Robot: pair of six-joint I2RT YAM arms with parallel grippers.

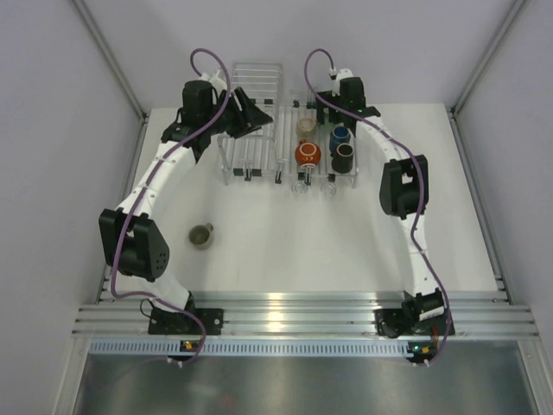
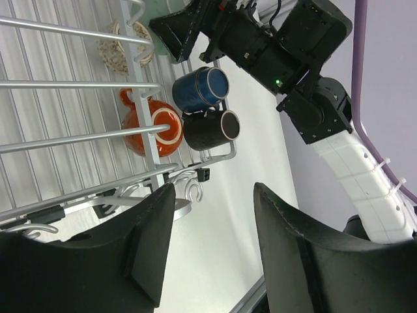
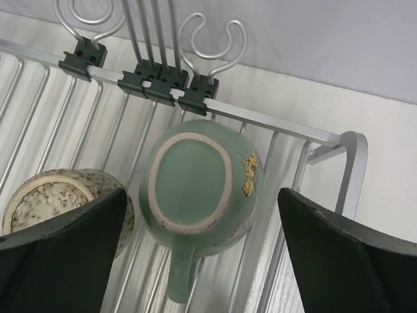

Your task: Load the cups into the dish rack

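The mint-teal cup [image 3: 199, 182] lies bottom-up on the bars of the dish rack [image 3: 260, 120], in its far right corner. My right gripper [image 3: 201, 195] is open, one finger on each side of this cup and neither touching it. A speckled beige cup [image 3: 58, 195] sits just to its left. Also in the rack [image 1: 285, 169] are the orange-red cup [image 1: 308, 154], the dark blue cup [image 1: 340, 137] and the brown cup [image 1: 344, 156]. An olive-grey cup [image 1: 201, 235] stands on the table, front left. My left gripper [image 2: 214, 192] hovers open and empty by the rack's left part.
A raised wire tier [image 1: 257, 79] stands over the rack's left part. Small hooks and black clips [image 3: 159, 81] line the rack's rim. The right arm's wrist [image 2: 273, 45] hangs over the rack's far end. Grey walls close the table on three sides.
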